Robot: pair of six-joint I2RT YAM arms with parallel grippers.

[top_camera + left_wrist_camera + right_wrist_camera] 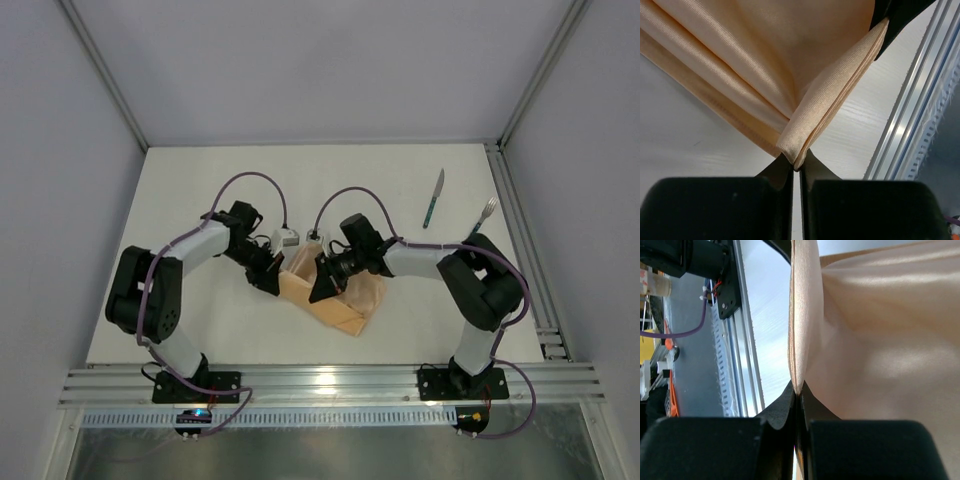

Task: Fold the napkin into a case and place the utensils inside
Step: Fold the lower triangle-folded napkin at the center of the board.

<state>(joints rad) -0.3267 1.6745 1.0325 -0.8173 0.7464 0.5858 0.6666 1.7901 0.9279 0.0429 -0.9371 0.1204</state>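
Observation:
The peach-orange napkin [335, 295] is doubled over and lifted at the middle of the table between the two arms. My left gripper [272, 280] is shut on its left folded corner; in the left wrist view that corner [792, 150] is pinched at my gripper's [797, 169] tips. My right gripper [322, 290] is shut on the napkin's folded edge partway along, the edge [799, 340] rising from the tips of the gripper [799, 394]. The knife [433, 198] and the fork [484, 213], both teal-handled, lie at the far right of the table.
A metal rail [330, 383] runs along the table's near edge by the arm bases. A frame rail [520, 240] borders the right side, close to the fork. Grey walls enclose the far and side edges.

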